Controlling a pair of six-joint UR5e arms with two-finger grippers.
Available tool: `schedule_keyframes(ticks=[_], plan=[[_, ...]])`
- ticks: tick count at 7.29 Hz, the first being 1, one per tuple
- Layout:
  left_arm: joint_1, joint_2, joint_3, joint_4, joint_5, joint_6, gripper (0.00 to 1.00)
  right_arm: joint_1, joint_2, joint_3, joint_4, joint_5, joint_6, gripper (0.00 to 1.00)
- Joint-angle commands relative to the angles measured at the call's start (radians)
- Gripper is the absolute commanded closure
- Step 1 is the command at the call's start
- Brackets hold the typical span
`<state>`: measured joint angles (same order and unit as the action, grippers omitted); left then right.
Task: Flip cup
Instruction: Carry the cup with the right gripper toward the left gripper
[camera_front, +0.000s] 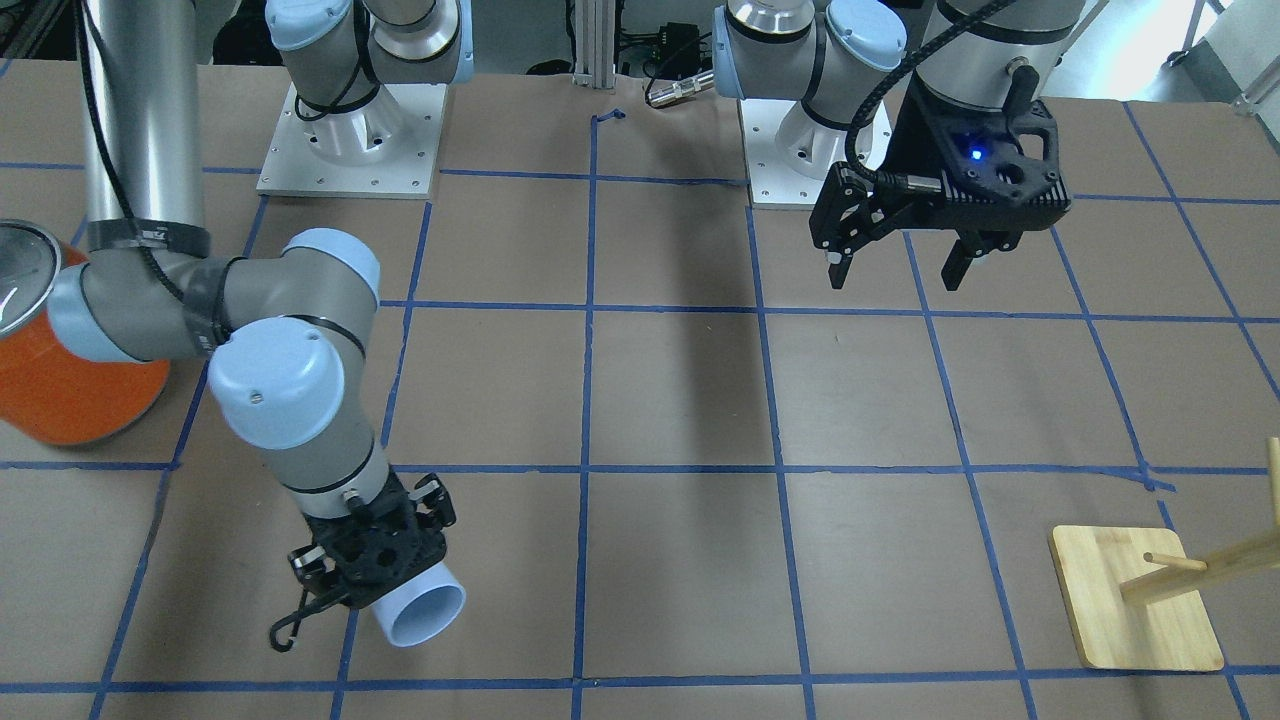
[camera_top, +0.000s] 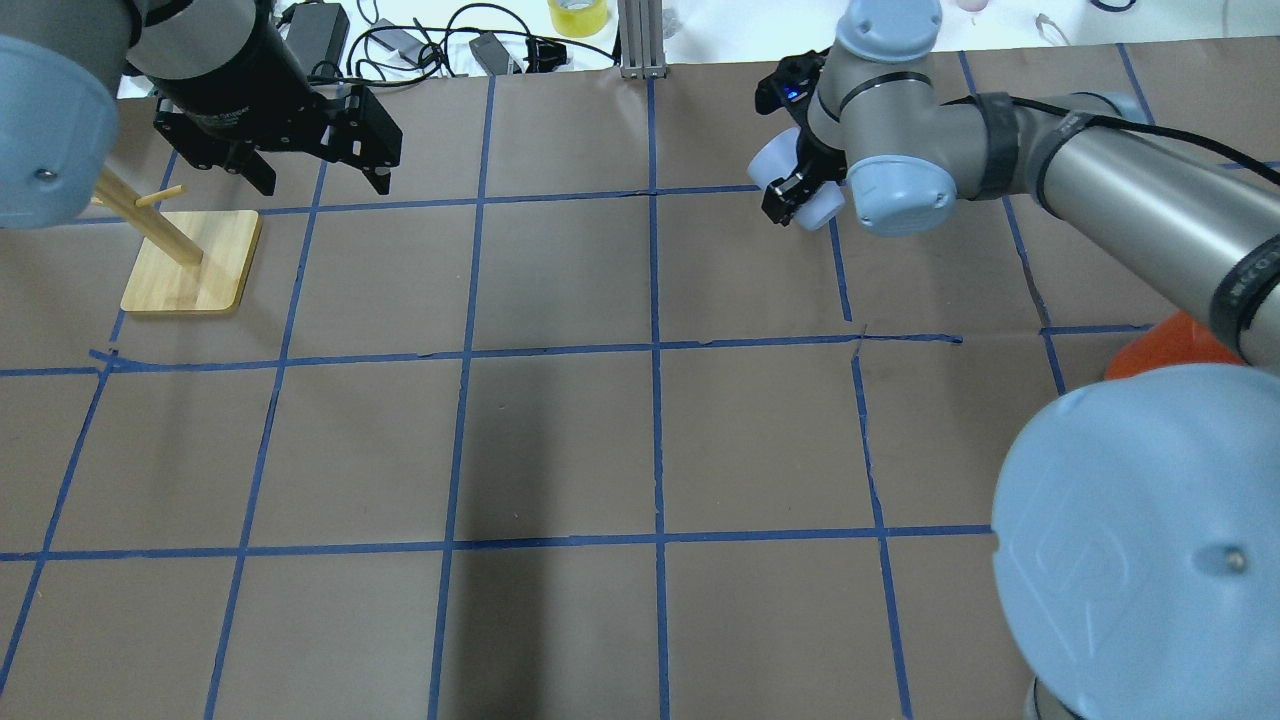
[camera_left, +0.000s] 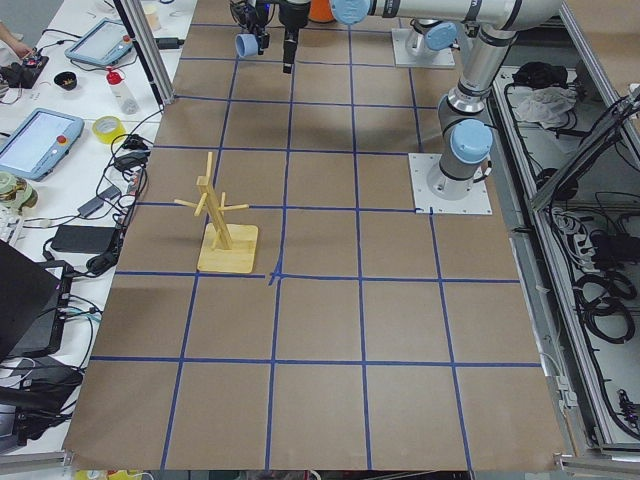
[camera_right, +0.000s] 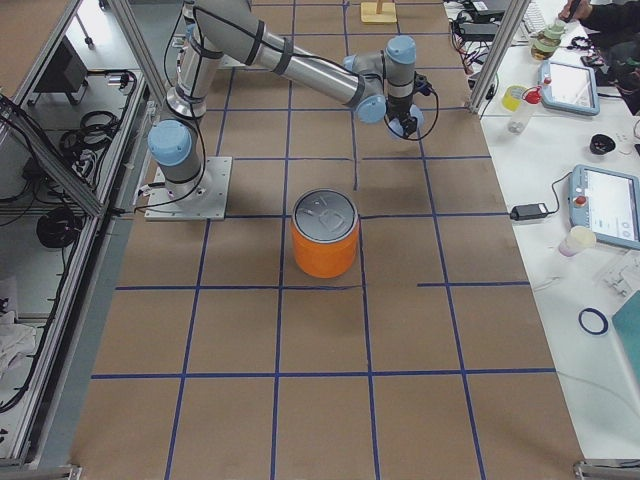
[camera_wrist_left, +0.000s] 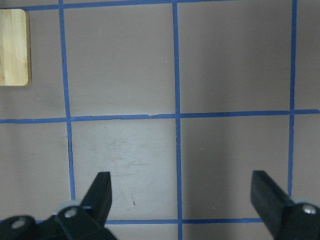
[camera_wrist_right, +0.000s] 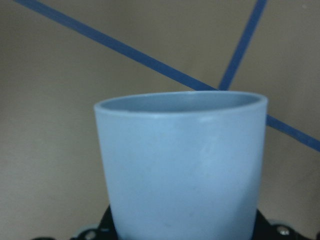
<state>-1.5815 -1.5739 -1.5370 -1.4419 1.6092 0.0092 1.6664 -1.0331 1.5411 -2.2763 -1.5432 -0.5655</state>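
Observation:
The cup (camera_front: 425, 612) is a small pale blue tumbler. My right gripper (camera_front: 390, 580) is shut on it and holds it tilted on its side, with the open mouth pointing away from the robot. The cup fills the right wrist view (camera_wrist_right: 182, 165), with its rim at the top. In the overhead view the cup (camera_top: 770, 165) shows on both sides of the right gripper (camera_top: 800, 185) at the far side of the table. My left gripper (camera_front: 895, 270) is open and empty above the table. Its fingers (camera_wrist_left: 102, 192) stand wide apart.
A large orange can (camera_front: 60, 390) with a silver lid stands near the right arm's elbow. It also shows in the right side view (camera_right: 324, 240). A wooden peg rack (camera_front: 1140, 600) stands on the robot's left side, near the left gripper in the overhead view (camera_top: 190, 260).

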Motion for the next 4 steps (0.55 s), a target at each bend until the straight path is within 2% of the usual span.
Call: schedule_keyframes(ticks=[1, 4], plan=[[0.0, 0.0, 0.0, 0.001, 0.0, 0.0, 0.0, 0.131, 0.014, -0.027, -0.003, 0.0, -0.161, 0.87], [0.0, 0.002, 0.0, 0.0, 0.008, 0.006, 0.0, 0.24, 0.085, -0.102, -0.008, -0.003, -0.351, 0.86]])
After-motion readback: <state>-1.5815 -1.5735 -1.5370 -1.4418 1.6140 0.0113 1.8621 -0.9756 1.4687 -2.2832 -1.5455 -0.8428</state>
